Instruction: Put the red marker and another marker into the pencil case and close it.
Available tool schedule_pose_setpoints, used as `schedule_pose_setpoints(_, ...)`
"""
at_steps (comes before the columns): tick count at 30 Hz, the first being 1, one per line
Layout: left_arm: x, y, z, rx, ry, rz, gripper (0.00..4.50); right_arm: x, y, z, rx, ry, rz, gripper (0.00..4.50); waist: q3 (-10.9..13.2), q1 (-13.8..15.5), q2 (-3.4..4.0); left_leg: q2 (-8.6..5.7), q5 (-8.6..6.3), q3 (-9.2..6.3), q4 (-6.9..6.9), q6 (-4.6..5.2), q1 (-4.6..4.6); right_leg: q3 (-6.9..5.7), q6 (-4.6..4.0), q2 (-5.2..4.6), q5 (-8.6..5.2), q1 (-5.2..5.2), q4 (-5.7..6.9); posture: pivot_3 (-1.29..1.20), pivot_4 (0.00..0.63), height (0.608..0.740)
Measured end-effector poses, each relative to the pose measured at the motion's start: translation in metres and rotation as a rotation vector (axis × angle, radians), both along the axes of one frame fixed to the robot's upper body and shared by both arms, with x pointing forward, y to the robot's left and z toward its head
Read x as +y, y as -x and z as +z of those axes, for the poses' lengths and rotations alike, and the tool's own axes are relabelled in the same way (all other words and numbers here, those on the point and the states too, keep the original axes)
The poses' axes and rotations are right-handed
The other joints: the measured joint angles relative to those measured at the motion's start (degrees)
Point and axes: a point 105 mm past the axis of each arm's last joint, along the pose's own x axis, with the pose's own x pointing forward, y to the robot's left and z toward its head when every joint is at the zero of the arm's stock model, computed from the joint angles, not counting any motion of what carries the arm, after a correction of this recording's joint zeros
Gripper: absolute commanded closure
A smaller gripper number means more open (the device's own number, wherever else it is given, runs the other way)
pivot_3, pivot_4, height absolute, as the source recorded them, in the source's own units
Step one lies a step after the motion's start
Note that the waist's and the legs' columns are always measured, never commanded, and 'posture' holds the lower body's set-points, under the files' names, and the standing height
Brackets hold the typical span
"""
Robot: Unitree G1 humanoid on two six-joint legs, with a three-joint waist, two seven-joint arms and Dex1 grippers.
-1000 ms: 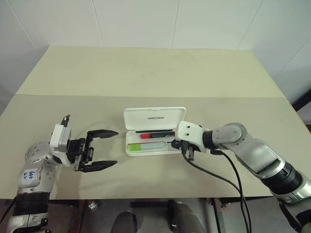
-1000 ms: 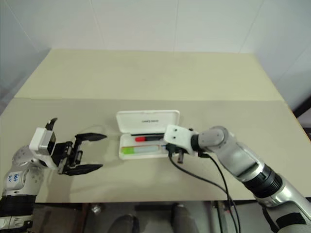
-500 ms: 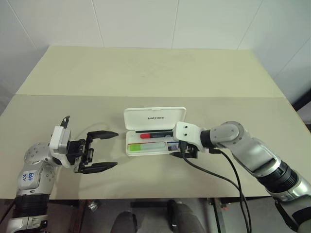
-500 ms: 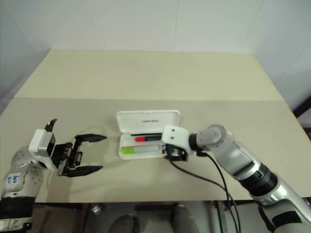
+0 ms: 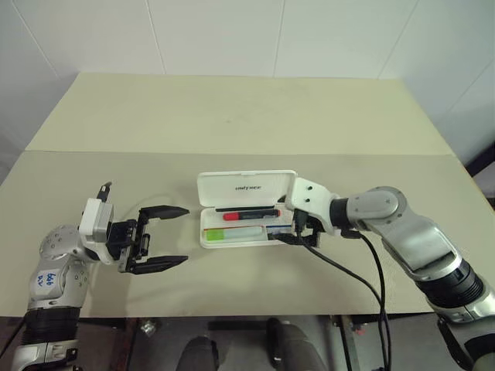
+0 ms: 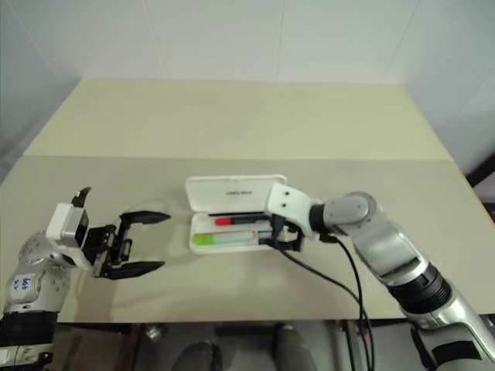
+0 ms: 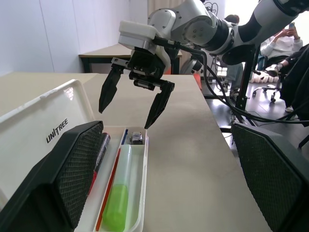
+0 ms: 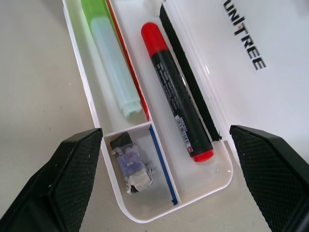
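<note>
Both markers lie in the open pencil case (image 5: 246, 209) under the right gripper (image 7: 134, 95), fingers spread and empty like the left gripper's (image 5: 163, 236); closing the lid comes next.

Silver-grey arms, white wrist blocks, black ribbed pincer fingers (image 5: 162, 212); black cable trails right forearm.

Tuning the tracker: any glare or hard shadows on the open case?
Left eye view: even light, faint shadows by the left gripper on the table. Right wrist view: no washout on the pencil case, lid logo legible, slight sheen on the red marker. Left wrist view: green highlighter evenly lit.
</note>
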Motion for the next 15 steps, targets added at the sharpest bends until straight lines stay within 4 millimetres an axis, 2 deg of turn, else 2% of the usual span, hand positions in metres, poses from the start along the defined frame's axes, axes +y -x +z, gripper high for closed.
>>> schedule_pose_setpoints(4,-0.001,-0.006,0.007,-0.02,0.004,0.011,0.0,-0.007,0.013,0.007,0.025,-0.145,-0.001,0.03,0.02,0.52,0.03,0.01,0.0,-0.09,-0.01,0.0,-0.05,-0.06,0.0,0.02,0.0,0.02,-0.02,0.0,0.15,0.74)
schedule_pose_setpoints(9,0.001,-0.013,0.011,-0.017,0.008,0.032,0.0,-0.028,0.025,0.018,0.008,-0.307,-0.01,0.03,0.03,0.64,0.04,-0.03,-0.01,-0.01,0.01,-0.01,-0.03,0.0,0.08,0.0,0.05,0.09,-0.05,0.0,0.15,0.74)
schedule_pose_setpoints(15,0.005,-0.025,0.018,-0.033,-0.002,0.05,0.0,-0.045,0.035,0.021,-0.028,-0.379,-0.018,0.03,0.03,0.35,0.04,-0.01,0.0,-0.03,0.02,-0.02,0.05,-0.01,0.09,0.05,0.05,0.09,-0.01,0.0,0.15,0.74)
